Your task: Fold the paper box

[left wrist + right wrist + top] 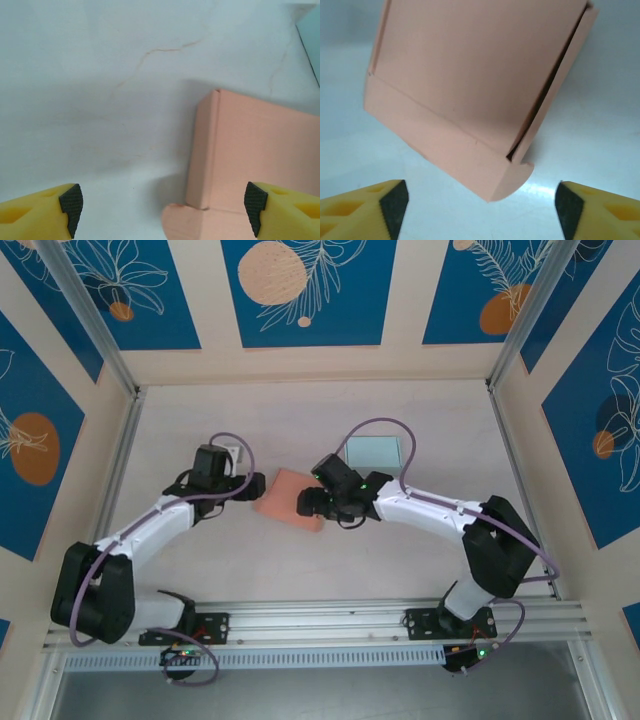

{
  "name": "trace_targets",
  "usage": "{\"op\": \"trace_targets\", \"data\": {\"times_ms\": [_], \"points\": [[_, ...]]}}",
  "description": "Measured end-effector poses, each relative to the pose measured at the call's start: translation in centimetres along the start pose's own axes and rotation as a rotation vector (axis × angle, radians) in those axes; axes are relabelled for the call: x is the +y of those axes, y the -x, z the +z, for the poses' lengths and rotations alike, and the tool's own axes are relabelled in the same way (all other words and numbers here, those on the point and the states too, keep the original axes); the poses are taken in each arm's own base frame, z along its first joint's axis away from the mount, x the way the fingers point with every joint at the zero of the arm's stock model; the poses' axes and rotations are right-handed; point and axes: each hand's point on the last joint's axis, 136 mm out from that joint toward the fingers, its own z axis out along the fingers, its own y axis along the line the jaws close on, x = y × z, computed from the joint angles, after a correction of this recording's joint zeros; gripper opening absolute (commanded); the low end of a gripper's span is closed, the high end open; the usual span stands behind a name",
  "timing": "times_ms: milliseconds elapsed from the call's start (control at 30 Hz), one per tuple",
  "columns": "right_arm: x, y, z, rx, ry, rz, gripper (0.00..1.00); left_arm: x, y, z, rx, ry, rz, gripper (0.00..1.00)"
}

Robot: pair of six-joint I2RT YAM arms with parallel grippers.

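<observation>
The paper box [288, 500] is salmon pink and lies closed on the table between both arms. In the left wrist view its corner and a rounded flap [240, 165] sit at the lower right. My left gripper [162, 210] stands open, the box edge between its yellow fingers without contact; in the top view the left gripper [250, 485] sits just left of the box. In the right wrist view the box [470, 90] shows a side slit and a rounded corner flap. My right gripper [480, 210] is open, just short of that corner; from above the right gripper [312, 502] meets the box's right edge.
A pale blue-green box lies behind the right arm's wrist. Aluminium frame posts and patterned blue walls bound the white table [200, 550] on three sides. A metal rail [320, 615] runs along the near edge.
</observation>
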Motion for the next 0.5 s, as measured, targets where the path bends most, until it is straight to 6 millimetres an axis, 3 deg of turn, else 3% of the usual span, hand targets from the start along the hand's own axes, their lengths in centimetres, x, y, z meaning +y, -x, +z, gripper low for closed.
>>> {"op": "trace_targets", "data": {"times_ms": [267, 500], "points": [[-3.7, 0.4, 3.0, -0.002, 0.021, 0.151, 0.88, -1.7, -1.0, 4.7, 0.116, -0.142, -0.053, 0.7], [-4.0, 0.6, 5.1, 0.007, 0.117, 0.258, 0.88, -2.6, -1.0, 6.4, 0.155, -0.197, -0.067, 0.58]]}}
